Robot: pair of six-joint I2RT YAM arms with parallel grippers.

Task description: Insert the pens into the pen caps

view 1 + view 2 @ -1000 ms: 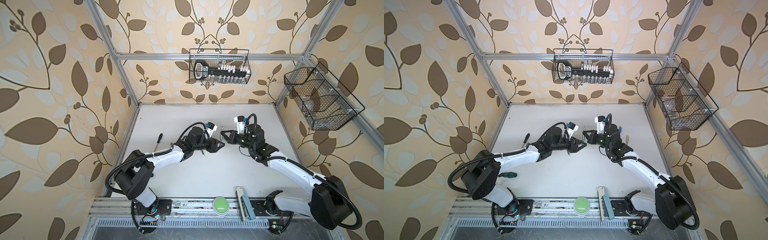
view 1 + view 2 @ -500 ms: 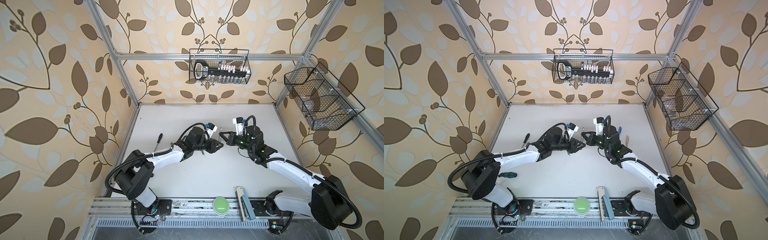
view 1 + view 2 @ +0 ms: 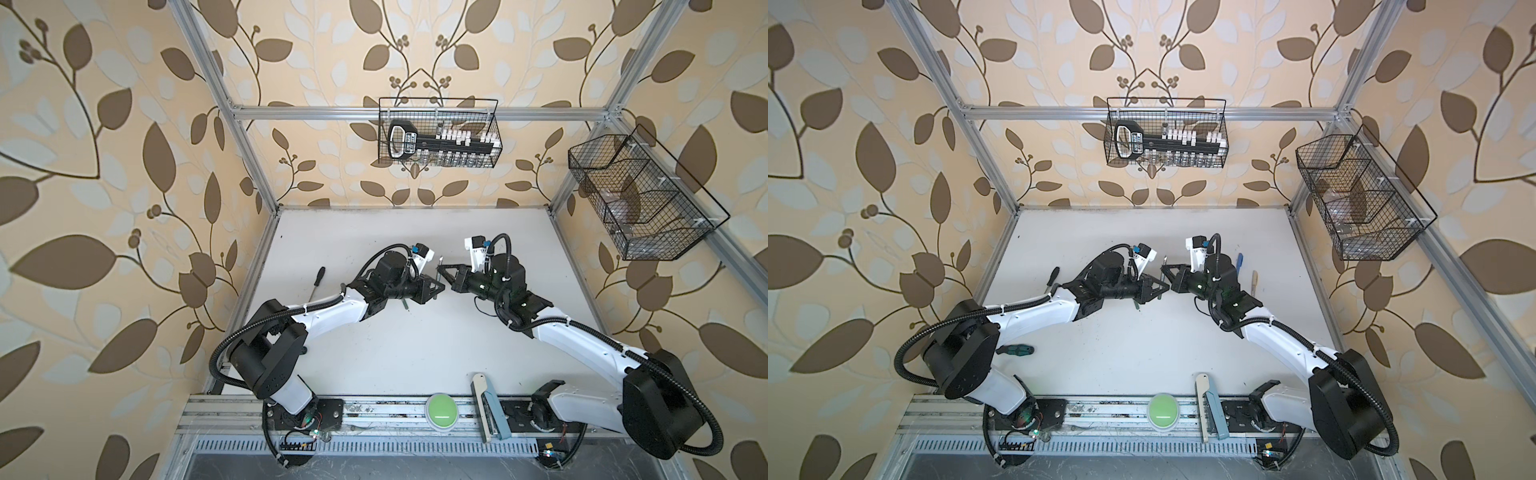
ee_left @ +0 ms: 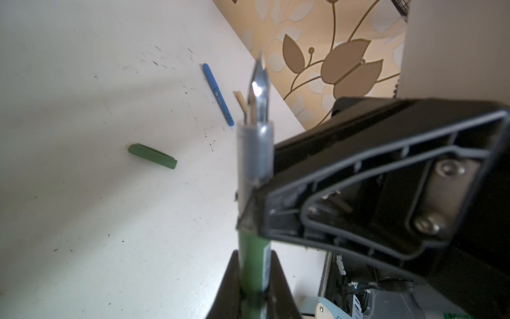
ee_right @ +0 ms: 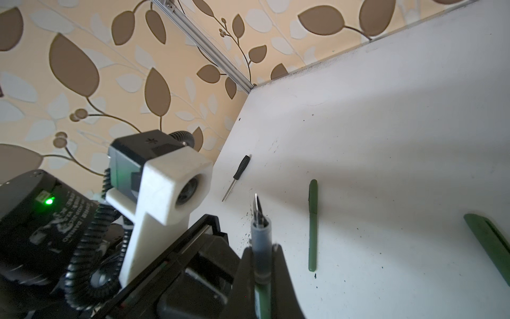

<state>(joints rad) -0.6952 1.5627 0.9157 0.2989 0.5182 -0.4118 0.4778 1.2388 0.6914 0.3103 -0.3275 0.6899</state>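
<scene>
The right arm has shifted slightly to the left, and the left gripper's jaws have stayed closed since a second ago. In both top views the left gripper and right gripper meet tip to tip above the middle of the white table, with the dark tip of a slim dark green pen showing just above where they join. In a top view a blue pen and a beige pen lie near the right arm, a black-handled metal-shaft screwdriver lies by the left arm, and a green-handled stubby tool sits beside the left arm's base. In the left wrist view the left gripper is clamped on the green barrel of the dark green pen. The right gripper pinches the same pen higher up, at its grey neck. On the table beyond lie a short dark green pen cap, the blue pen, and the beige pen, which is partly hidden behind the tip. In the right wrist view the right gripper is closed on the grey neck of the dark green pen, tip pointing away from the jaws. A second green pen lies flat on the table nearby, the dark green pen cap is cut off by the frame edge, and the screwdriver lies farther off.
</scene>
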